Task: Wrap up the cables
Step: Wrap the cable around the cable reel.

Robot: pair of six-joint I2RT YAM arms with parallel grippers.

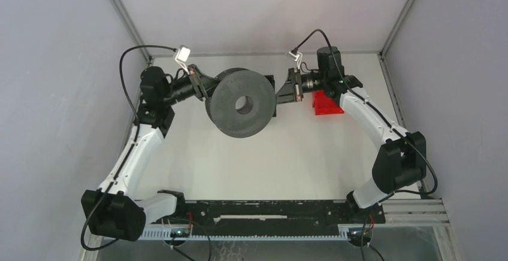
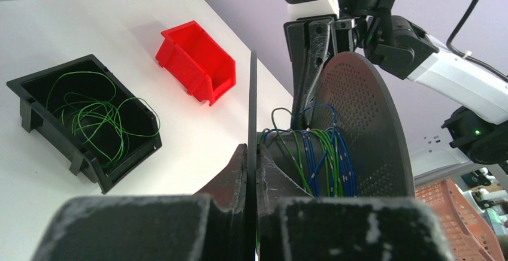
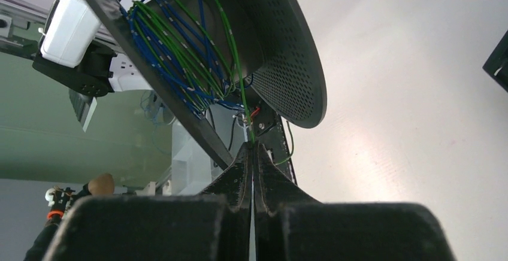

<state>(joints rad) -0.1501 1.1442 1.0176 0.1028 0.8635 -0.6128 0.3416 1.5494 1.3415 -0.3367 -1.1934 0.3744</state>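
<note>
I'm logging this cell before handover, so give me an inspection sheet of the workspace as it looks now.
Surface: white table, two bins standing on it.
Job's things: black spool held between the arms, with wound cables, green and blue, on its core; loose green cables lie in the black bin.
Clutter: red bin, inside not visible.
Hands: left hand shut on the spool's flange; right hand shut on a green strand leading from the spool.
Cables: black arm cords loop away from the spool.
Surroundings: plain walls; orange basket beyond the table.
</note>
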